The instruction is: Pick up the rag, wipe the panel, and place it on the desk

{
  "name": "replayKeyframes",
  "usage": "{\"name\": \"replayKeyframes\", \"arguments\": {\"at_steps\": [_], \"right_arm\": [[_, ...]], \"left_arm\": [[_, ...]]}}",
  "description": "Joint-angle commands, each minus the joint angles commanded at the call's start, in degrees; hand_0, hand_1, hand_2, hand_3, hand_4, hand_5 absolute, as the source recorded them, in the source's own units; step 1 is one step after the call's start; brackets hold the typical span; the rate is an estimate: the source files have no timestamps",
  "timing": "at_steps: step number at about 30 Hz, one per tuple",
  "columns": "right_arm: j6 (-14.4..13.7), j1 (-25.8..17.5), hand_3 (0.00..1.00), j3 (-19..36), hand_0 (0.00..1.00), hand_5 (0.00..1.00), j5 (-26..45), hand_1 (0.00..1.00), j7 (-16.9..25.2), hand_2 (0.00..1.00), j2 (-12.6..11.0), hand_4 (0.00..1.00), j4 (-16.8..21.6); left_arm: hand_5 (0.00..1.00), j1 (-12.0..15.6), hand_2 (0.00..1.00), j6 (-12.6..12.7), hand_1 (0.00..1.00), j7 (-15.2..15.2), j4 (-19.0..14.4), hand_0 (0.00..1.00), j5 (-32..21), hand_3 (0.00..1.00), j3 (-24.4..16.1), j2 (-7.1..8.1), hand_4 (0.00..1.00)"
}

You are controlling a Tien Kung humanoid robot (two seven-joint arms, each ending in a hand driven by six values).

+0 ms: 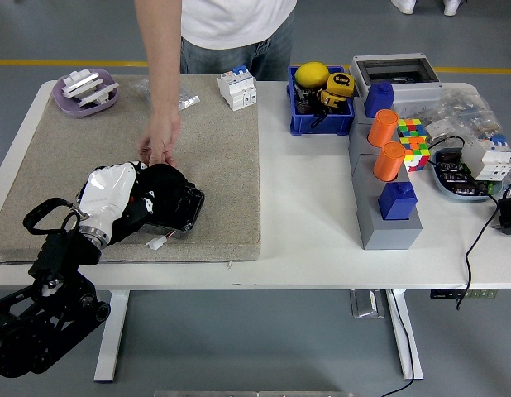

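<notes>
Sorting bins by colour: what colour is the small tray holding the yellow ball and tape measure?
Blue; the tray shows in the head view.

Mat: a beige felt mat (222,165) covers the table's left half.
Purple dish (83,91): far left corner of the mat, white parts in it.
Breaker (236,88): white, at the mat's far edge.
Blue bin (318,118): holds a yellow ball (310,74) and a tape measure (339,83).
Orange cylinders (381,127): upright on a grey stand (386,227).
Puzzle cube (411,132): just beside them.
</notes>
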Motion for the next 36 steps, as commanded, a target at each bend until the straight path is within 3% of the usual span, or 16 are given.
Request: {"name": "replayKeyframes", "arguments": {"at_steps": [6,14,36], "right_arm": [[0.04,0.15,0.643,-0.18,0.752,0.531,0.1,0.625,-0.01,0.693,0.01,0.998,-0.03],[0.2,0.13,0.643,-0.3,0.753,0.529,0.23,0.622,-0.05,0.693,-0.02,0.998,-0.03],[0.39,0.12,0.642,0.03,0.753,0.529,-0.35,0.623,-0.13,0.693,-0.02,0.998,0.1]], "left_arm": [[0.002,-0.09,0.516,-0.22,0.162,0.62,-3.6,0.202,-0.57,0.487,1.85,-0.69,0.095],[0.002,-0.32,0.516,-0.1,0.162,0.99,-4.81,0.202,-0.77,0.487,2.13,-1.22,0.098],[0.002,-0.3,0.515,0.25,0.163,0.75,4.5,0.202,0.36,0.486,-3.52,-0.33,0.104]]}}
